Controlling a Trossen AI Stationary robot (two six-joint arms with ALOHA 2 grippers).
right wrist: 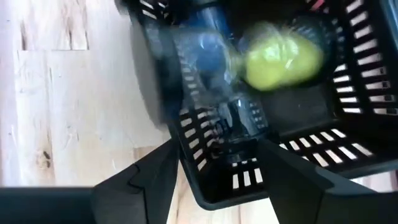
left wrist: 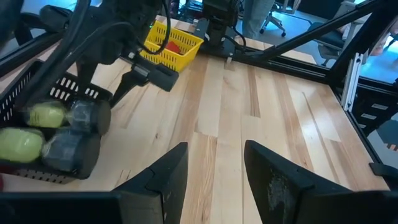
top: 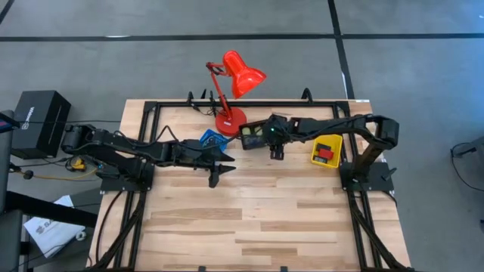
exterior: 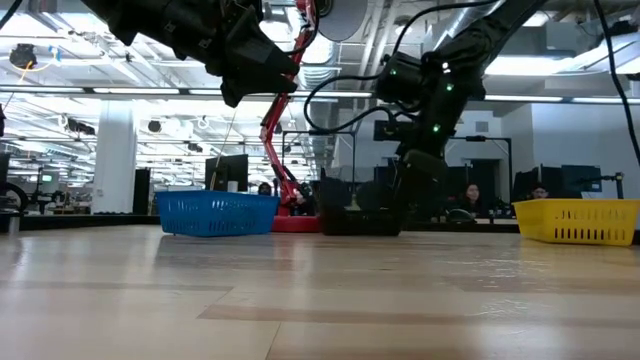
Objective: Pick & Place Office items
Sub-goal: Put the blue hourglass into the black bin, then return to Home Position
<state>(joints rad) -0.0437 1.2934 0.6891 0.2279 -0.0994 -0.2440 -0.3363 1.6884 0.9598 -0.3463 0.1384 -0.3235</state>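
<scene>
The right gripper [top: 277,153] is hovering at the edge of the black bin [top: 252,136]. Its jaws are standing apart with nothing between them; the wrist view is showing both fingers [right wrist: 149,180] clear of any object. Just ahead of the jaws, inside the bin, a yellow-green roll wrapped in clear film [right wrist: 283,57] and a blue-and-clear wrapped item [right wrist: 208,53] are lying loose against the slotted wall; both are blurred, so finer detail cannot be confirmed.

The left gripper [top: 215,177] is hanging above bare table [top: 265,219], its jaws partly open and holding nothing. The left wrist view is showing the fingers [left wrist: 165,180] over empty boards, with the black bin off to one side of them and two yellow-green rolls [left wrist: 25,130] visible inside it beside dark cylinders [left wrist: 74,146].

Beyond the left jaws, the yellow bin [top: 327,149] is holding a red block [top: 326,150]. The blue bin [top: 212,140] is sitting just beside the black bin, near the red lamp's base [top: 231,119].
</scene>
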